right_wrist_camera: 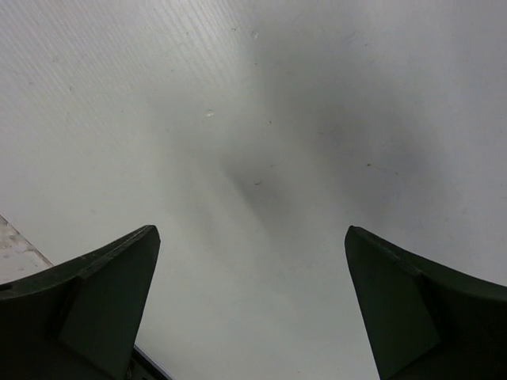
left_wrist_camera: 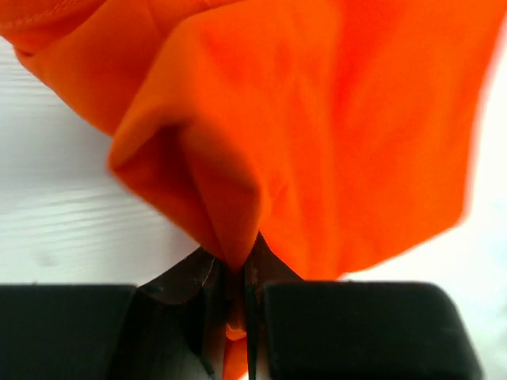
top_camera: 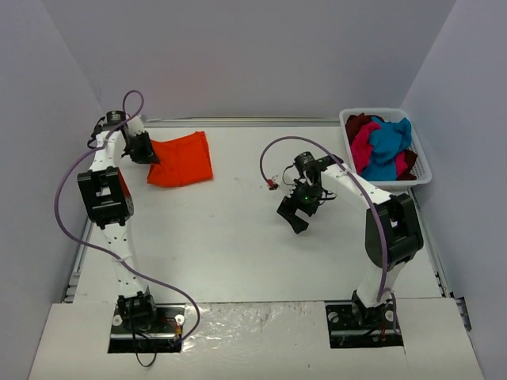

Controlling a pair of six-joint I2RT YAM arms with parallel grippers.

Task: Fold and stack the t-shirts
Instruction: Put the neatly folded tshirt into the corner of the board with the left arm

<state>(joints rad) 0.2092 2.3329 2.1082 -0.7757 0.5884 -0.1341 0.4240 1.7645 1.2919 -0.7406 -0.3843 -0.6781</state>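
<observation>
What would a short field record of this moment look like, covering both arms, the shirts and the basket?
left end effector: shut, pinching a fold of the orange shirt
right end effector: open, empty, over the bare table
orange shirt: lies in a compact folded shape at the table's far left
basket: far right, holds a loose heap of the blue shirt, pink shirt and dark red shirt
stack: only the orange shirt is out on the table

Bright orange t-shirt, teal t-shirt, magenta t-shirt, white basket
</observation>
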